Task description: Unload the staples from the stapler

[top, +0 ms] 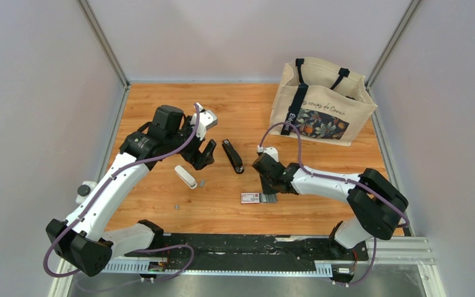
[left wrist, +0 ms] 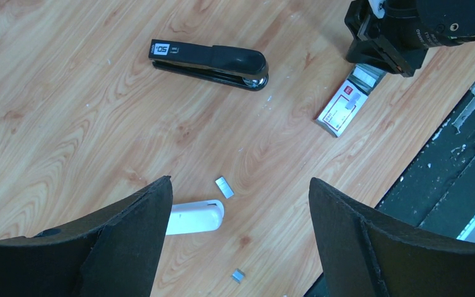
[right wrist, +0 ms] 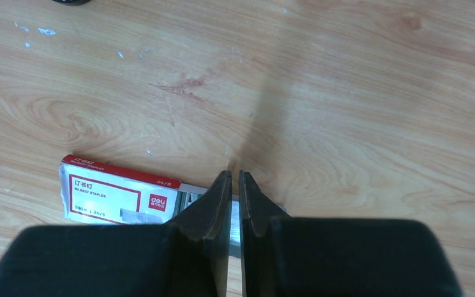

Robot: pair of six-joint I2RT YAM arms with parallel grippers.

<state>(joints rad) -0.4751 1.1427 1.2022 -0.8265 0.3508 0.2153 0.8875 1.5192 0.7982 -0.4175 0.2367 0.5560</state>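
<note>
My left pincer point(left wrist: 240, 192) hangs released, fingers wide apart, above the bench point(top: 235, 105). In my left wrist view two small silver staples point(left wrist: 224, 187) lie on the wood near the bottom centre. One is just beside a white oblong piece point(left wrist: 195, 218); the other is lower in the frame. The black stapler point(left wrist: 213, 62) lies closed at upper centre, well apart from them. My right pincer point(right wrist: 235, 178) is clenched over the grey end of the red-and-white staple box point(right wrist: 120, 192); I cannot tell whether it grips anything.
</note>
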